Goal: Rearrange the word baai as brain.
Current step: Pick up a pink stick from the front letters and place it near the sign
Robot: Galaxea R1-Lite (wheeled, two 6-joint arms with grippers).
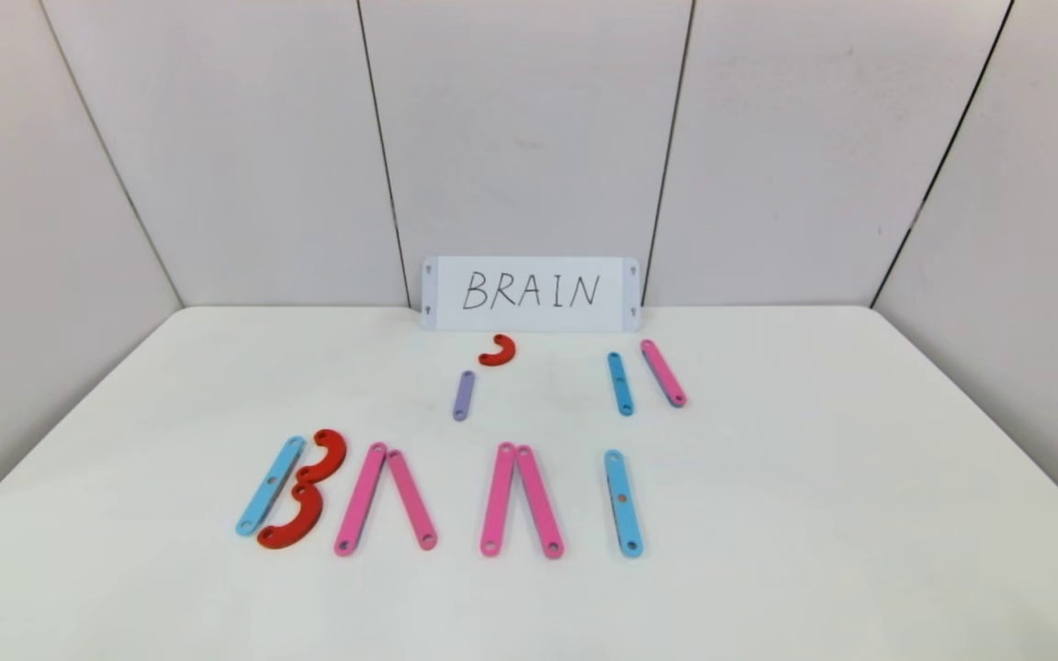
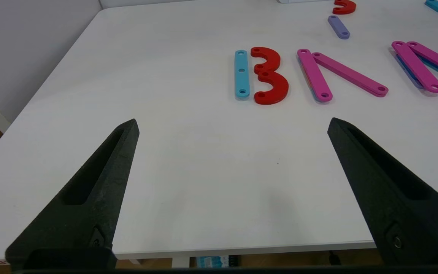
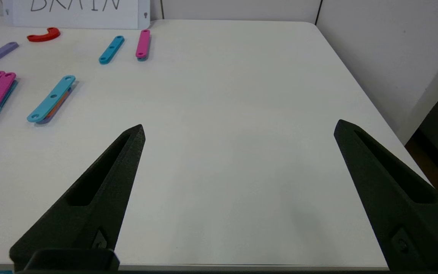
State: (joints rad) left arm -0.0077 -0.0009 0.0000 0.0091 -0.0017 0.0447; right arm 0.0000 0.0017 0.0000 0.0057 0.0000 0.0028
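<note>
- Lying flat on worktop (image 1: 768, 551), word (image 1: 442, 496) reads B-A-A-I, ahead and right of left claw, ahead and left of right claw.
- Left claw (image 2: 233, 125): wide open, empty.
- Right claw (image 3: 240, 127): wide open, empty.

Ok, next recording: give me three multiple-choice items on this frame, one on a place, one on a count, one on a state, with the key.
1. Where does the white card stand?
A. at the table's far edge, against the wall
B. at the table's near edge
C. flat beside the B

2. How many red curved pieces lie on the table?
A. one
B. three
C. five

3. How does the left gripper stand?
A. shut on a pink strip
B. open, holding nothing
C. shut on the purple strip

Key: 1 A, the card stands upright behind the spare pieces. 2 B, two red curves form the B beside its blue strip, and one spare red curve lies near the purple strip. 3 B, its jaws are spread over bare table; the right gripper is open too.
</note>
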